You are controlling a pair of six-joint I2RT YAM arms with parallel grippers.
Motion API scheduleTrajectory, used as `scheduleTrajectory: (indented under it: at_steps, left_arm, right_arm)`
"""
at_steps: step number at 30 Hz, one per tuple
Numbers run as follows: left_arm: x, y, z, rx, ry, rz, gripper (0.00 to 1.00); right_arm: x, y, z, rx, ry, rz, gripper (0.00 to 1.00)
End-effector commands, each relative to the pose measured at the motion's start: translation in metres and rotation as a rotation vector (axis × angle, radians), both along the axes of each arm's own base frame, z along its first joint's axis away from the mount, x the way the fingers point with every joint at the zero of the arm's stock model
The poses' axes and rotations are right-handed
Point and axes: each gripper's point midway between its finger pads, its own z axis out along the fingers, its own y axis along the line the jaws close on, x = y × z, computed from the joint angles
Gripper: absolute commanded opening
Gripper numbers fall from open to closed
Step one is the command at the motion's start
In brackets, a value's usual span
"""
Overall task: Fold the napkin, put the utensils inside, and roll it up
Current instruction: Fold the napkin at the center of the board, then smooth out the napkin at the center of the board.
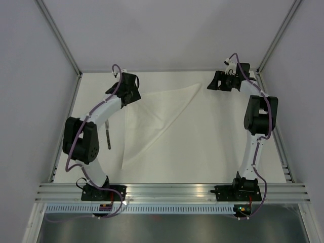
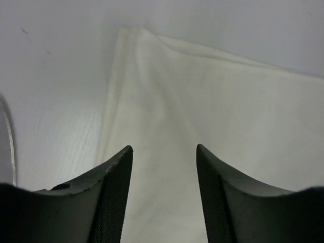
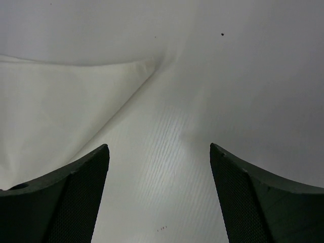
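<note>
The white napkin (image 1: 152, 119) lies folded into a triangle on the table, its long edge running from the back right corner down to the near left. My left gripper (image 1: 132, 97) stands open just over the napkin's back left corner; in the left wrist view the cloth (image 2: 202, 101) shows between its fingers (image 2: 164, 149), which hold nothing. My right gripper (image 1: 211, 83) is open beside the napkin's right tip (image 3: 147, 68), over bare table, its jaws (image 3: 159, 147) wide apart and empty. A slim utensil (image 1: 108, 135) with a dark handle lies left of the napkin, partly under the left arm.
The table's metal frame rails (image 1: 66, 126) run along both sides, and a grey wall closes the back. The arm bases (image 1: 104, 192) sit at the near edge.
</note>
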Motion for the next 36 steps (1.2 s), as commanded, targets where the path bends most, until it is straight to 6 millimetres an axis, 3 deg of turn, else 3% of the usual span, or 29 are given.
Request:
scheduleTrajectory:
  at_steps: [1,3,4,9,14,19,21,25,33,36]
  left_arm:
    - [-0.045,-0.051,-0.002,-0.166,-0.016,-0.067,0.56]
    - [-0.064,-0.063,-0.015,-0.189,0.005,-0.077,0.52]
    - [-0.082,-0.069,-0.034,-0.207,0.049,-0.066,0.49]
    - [-0.114,-0.067,-0.083,-0.276,0.095,0.015,0.39]
    - [-0.124,-0.065,-0.088,-0.329,0.077,0.053,0.36]
    - [-0.130,-0.063,-0.091,-0.346,0.085,0.082,0.33]
    - [-0.136,-0.061,-0.096,-0.358,0.097,0.106,0.31]
    - [-0.143,-0.061,-0.099,-0.367,0.097,0.132,0.29]
    - [-0.157,-0.060,-0.113,-0.401,0.138,0.188,0.20]
    - [-0.161,-0.060,-0.116,-0.400,0.147,0.188,0.18]
  right_arm:
    - [0.022,0.021,0.007,0.120,-0.033,0.029,0.85]
    - [0.025,0.026,0.002,0.119,-0.051,0.024,0.86]
    - [0.025,0.033,-0.001,0.121,-0.050,0.033,0.86]
    - [0.032,0.057,-0.005,0.176,-0.031,0.058,0.87]
    - [0.033,0.073,-0.020,0.200,0.016,0.056,0.87]
    - [0.034,0.074,-0.034,0.201,0.057,0.010,0.86]
    - [0.029,0.089,-0.042,0.192,0.076,0.016,0.85]
    - [0.031,0.084,-0.049,0.176,0.087,-0.028,0.83]
    - [0.035,0.089,-0.061,0.212,0.131,-0.072,0.74]
    - [0.036,0.090,-0.062,0.212,0.132,-0.077,0.66]
